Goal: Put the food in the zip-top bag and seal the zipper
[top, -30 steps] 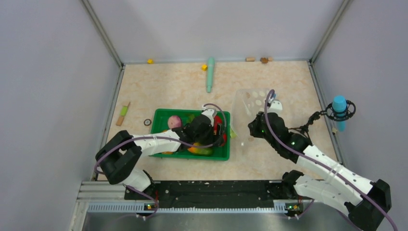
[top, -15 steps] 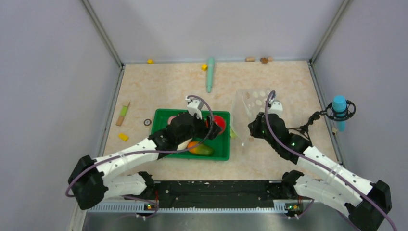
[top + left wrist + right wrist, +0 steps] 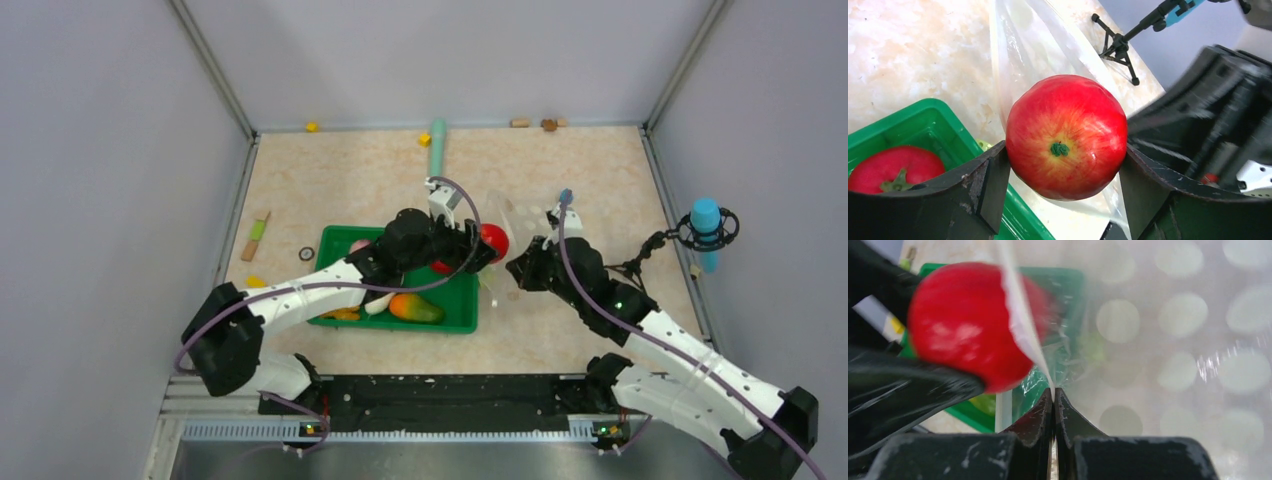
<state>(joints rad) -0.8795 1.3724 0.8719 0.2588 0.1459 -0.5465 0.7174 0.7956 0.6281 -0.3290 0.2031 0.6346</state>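
1. The table (image 3: 330,180) carries a green tray (image 3: 455,300) near its middle.
2. The bag (image 3: 515,215), clear with white dots, is just right of the tray. Its mouth faces the tray and one edge is lifted off the table.
3. The left fingers (image 3: 980,187) stand wide apart and grip a tomato (image 3: 1066,135), one finger pressed on each of its sides. They reach out over the tray's far right corner.
4. The right fingers (image 3: 1035,422) are clenched tight, tips together, pinching the bag's thin mouth edge just right of the tray.
5. The held tomato hangs off the table past the tray's right rim, at the bag's mouth. From the right wrist, part of it shows through the plastic.
6. A mango (image 3: 415,308) lies in the tray along its near rim.
7. A second tomato (image 3: 895,167) lies in the tray, at its right end below the left fingers.
8. A white radish (image 3: 377,304) lies in the tray, touching the mango's left end.
9. An onion (image 3: 358,246) is in the tray's far left part, half hidden by the arm.
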